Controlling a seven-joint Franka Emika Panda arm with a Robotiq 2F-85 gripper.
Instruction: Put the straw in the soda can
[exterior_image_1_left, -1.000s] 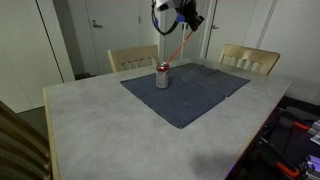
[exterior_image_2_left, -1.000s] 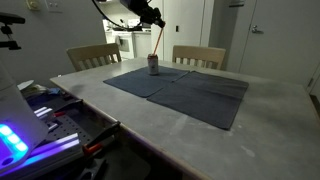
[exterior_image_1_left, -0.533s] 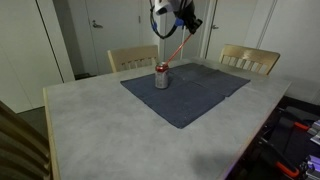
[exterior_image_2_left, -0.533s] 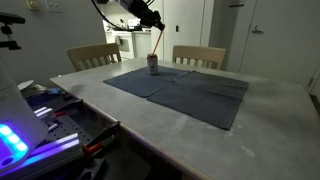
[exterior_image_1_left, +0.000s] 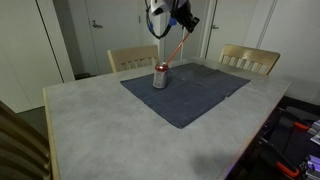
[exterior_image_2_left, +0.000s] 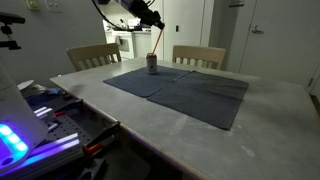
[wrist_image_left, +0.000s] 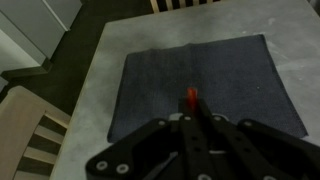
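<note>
Straw (exterior_image_1_left: 174, 49) thin, red, tilted

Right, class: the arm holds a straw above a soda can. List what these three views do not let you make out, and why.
- Whether the straw's tip is inside the soda can: too small in both exterior views.
- Wrist view: a blurred red blob beyond the fingers, straw or can unclear.
- The can's print: too small.
- The arm behind the gripper: cut off by the top edge.
</note>
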